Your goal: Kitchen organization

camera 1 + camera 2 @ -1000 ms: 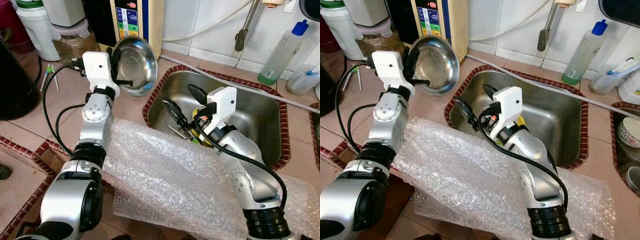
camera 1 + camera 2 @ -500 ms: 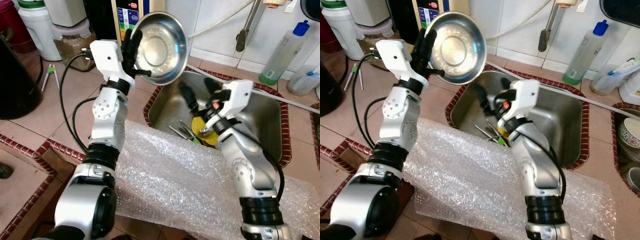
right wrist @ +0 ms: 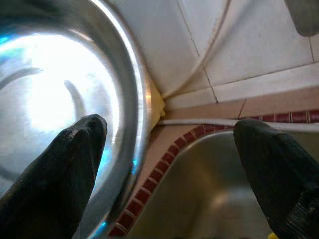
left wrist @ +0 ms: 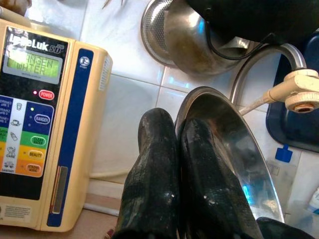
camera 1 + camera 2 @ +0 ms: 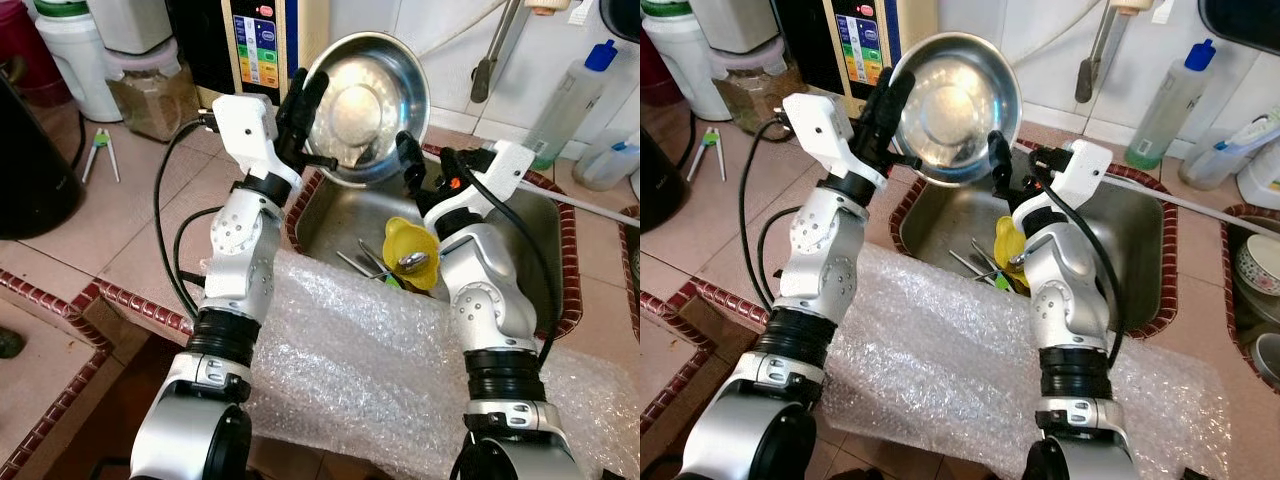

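Steel bowl (image 5: 368, 108): held tilted on edge above the back left corner of the sink (image 5: 540, 235), hollow facing the camera. Left gripper (image 5: 300, 125): fingers pressed together on the bowl's rim, carrying it (a rim pinch presumably keeps the hollow free). Right gripper (image 5: 425, 165): fingers spread wide, one tip over the bowl's lower rim, the other over the sink, apparently poised to take or steady it. Inside the sink: yellow utensil (image 5: 411, 252) and loose cutlery (image 5: 360, 265). Bubble wrap (image 5: 350, 350) lies in front of the sink, likely padding. Water machine (image 5: 262, 45) stands to the left of the bowl.
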Controlling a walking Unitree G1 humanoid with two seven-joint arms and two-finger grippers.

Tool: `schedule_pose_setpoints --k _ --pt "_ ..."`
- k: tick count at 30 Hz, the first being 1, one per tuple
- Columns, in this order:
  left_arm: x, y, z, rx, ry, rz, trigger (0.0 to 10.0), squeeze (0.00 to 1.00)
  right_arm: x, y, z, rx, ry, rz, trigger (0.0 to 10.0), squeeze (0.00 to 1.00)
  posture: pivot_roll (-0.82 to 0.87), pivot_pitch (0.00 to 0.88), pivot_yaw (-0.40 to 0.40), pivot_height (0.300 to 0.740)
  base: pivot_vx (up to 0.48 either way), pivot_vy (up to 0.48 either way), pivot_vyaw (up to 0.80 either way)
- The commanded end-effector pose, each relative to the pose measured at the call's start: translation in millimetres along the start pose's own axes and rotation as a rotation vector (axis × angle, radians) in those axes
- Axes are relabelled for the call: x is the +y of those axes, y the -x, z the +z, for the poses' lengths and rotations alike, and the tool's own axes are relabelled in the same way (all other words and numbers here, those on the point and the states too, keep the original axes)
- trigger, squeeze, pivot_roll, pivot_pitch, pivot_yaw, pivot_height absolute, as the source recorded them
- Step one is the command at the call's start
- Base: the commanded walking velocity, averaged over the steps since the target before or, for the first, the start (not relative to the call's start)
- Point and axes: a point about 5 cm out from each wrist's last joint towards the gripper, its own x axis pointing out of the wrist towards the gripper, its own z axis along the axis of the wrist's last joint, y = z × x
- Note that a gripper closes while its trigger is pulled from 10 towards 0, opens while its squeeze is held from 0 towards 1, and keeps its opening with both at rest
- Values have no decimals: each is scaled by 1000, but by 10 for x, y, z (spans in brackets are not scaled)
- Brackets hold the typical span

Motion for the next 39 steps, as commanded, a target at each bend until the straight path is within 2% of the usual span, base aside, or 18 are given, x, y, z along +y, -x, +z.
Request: schedule_pose_setpoints --k 1,2,6,11,16,26,29,32,34,39 --pt "-66 -6 40 -17 15 -22 0 0 0 -40 30 -19 -31 1 4314 0 -13 120 -18 740 0 0 0" --pt "-99 17 19 -8 25 -29 0 0 -8 -58 25 -25 -60 0 0 0 -13 122 -18 740 0 0 0" --pt "-124 41 9 1 32 -36 0 0 -11 -89 39 -32 -57 -2 0 0 -13 124 -15 740 0 0 0" --pt "-124 39 13 9 35 -36 0 0 -121 -112 32 -36 -174 -68 0 0 -12 127 -17 740 0 0 0" --pt "-106 58 8 16 39 -27 0 0 -149 -104 14 -37 -221 -73 0 0 -12 126 -16 740 0 0 0" --pt "-107 61 -3 25 46 -26 0 0 -103 -37 -67 -1 -302 16 0 0 -12 125 -15 740 0 0 0" --pt "-102 65 -13 31 49 -26 0 0 -18 6 -90 24 -342 107 0 0 -14 123 -13 740 0 0 0" --pt "-99 67 -19 35 50 -25 0 0 10 18 -95 32 -346 136 0 0 -14 122 -13 740 0 0 0" --pt "-92 66 -24 39 50 -24 0 0 84 39 -100 51 -347 205 0 0 -11 119 -12 740 0 0 0" --pt "-88 66 -27 42 50 -25 0 0 89 42 -103 57 -331 205 0 0 -10 117 -12 740 0 0 0"
